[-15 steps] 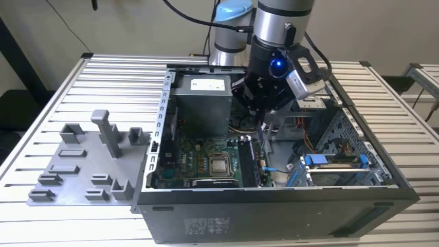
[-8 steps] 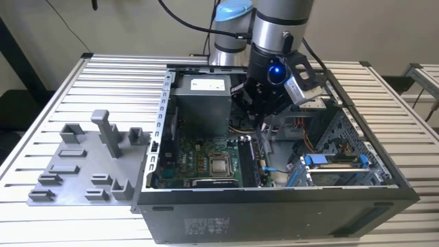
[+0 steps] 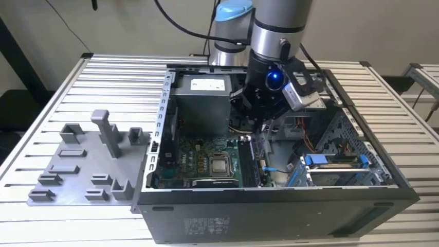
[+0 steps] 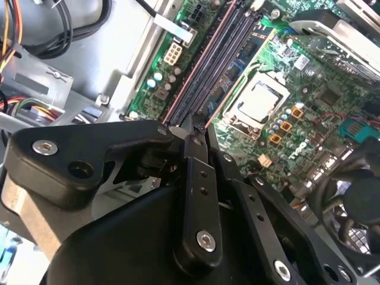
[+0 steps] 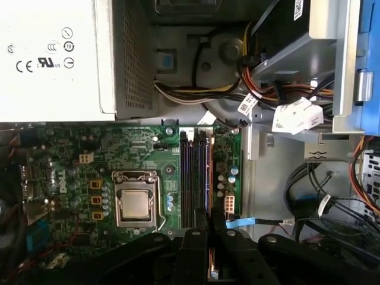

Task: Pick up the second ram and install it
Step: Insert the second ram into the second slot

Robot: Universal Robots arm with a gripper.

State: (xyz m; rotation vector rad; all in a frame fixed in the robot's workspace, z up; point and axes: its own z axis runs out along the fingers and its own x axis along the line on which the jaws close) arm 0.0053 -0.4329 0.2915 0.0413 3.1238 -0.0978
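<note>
case (image 3: 274, 206) stands open on table (image 3: 103, 72); tray (image 3: 75, 175) lies beside it at the exterior view's left. inside, board (image 3: 199, 159) lies flat, cpu socket (image 3: 221, 165) on it, slots (image 5: 195, 178) just beside socket. power supply (image 3: 199, 103) sits behind board. gripper (image 5: 199, 237) hangs over slots.

Lab: slatted bench (image 3: 82, 92), robot arm (image 3: 278, 25)

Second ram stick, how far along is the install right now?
Done: pickup, it seems. The black gripper is shut on the thin dark second ram stick, whose edge shows between the fingers. In hand: the gripper hangs over the long dark memory slots on the green motherboard inside the black computer case. Left: the stick is not yet seated.
</note>
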